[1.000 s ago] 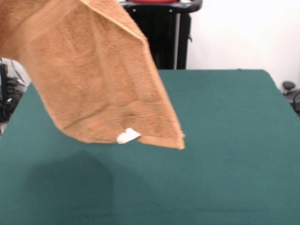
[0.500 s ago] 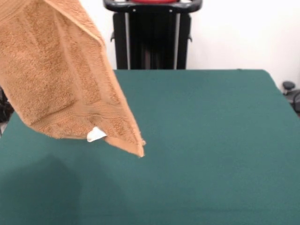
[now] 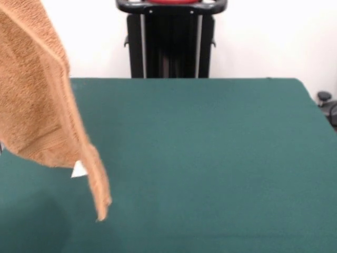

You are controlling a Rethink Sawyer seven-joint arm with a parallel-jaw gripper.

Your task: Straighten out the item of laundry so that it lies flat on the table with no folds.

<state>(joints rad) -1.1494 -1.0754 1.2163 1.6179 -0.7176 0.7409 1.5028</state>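
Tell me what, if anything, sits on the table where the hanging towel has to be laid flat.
Nothing visible does. The towel hangs at the picture's left edge, its lower corner above the green table, and the tabletop in view carries no other object. What holds the towel is out of the picture.

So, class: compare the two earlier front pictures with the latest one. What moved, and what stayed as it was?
The towel, hanging in the air, swung steadily toward the picture's left edge; its low corner dropped lower and its white tag went with it. The green table stayed unchanged.
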